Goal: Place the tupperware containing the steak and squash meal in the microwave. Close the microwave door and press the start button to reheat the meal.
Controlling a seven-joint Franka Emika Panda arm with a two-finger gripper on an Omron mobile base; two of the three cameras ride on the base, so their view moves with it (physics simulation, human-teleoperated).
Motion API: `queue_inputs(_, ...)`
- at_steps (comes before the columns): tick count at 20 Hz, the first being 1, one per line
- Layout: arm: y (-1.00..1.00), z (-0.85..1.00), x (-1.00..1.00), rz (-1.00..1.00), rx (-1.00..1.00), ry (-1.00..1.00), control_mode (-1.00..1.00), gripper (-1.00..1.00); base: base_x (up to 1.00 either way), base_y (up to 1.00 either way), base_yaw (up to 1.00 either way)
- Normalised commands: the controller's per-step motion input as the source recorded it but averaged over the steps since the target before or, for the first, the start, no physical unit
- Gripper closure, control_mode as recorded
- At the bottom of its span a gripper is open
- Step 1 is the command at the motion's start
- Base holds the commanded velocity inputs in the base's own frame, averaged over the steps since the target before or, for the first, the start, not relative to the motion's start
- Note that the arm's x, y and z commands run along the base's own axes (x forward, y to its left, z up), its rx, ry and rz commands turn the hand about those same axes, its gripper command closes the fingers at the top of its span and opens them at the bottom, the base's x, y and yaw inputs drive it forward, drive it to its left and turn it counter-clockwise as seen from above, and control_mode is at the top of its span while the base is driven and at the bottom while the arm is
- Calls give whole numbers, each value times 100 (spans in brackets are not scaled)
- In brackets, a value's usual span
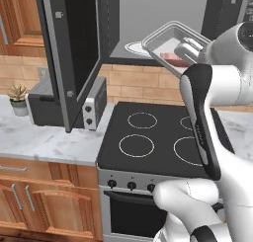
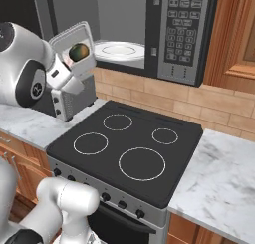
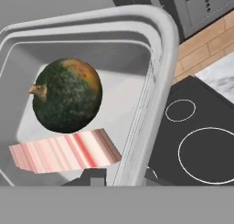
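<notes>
One tub (image 1: 170,41) hangs in the air in the left base view, tilted, just in front of the open microwave (image 1: 148,23), whose door (image 1: 74,53) swings wide to the left above a toaster oven (image 1: 94,105); the gripper (image 1: 190,48) sits at the tub's near rim, apparently pinched on it, though the arm hides the fingertips. From the right base view the tub (image 2: 74,49) is held up beside the arm, above the stove (image 2: 124,143) and short of the white turntable (image 2: 119,51) inside the cavity, with the keypad (image 2: 182,29) to the right. Looking along the hand, a dark green squash (image 3: 66,95) and a pinkish steak slab (image 3: 64,152) rest in the tub (image 3: 160,58), rim clamped at the bottom edge. The loading step seems under way; next, the tub needs levelling and carrying forward onto the turntable before release.
</notes>
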Motion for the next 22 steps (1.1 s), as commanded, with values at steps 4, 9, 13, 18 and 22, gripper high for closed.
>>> queue_inputs(4,0,16,43,-3,-5,3,-100,100,0,0,0)
queue_inputs(9,0,26,41,-1,-1,20,-100,100,0,0,0)
queue_inputs(13,0,21,40,-1,0,21,-100,100,0,0,0)
queue_inputs(18,0,1,44,-3,0,7,-100,100,0,0,0)
queue_inputs(22,-10,-2,53,-5,1,0,-100,100,0,0,0)
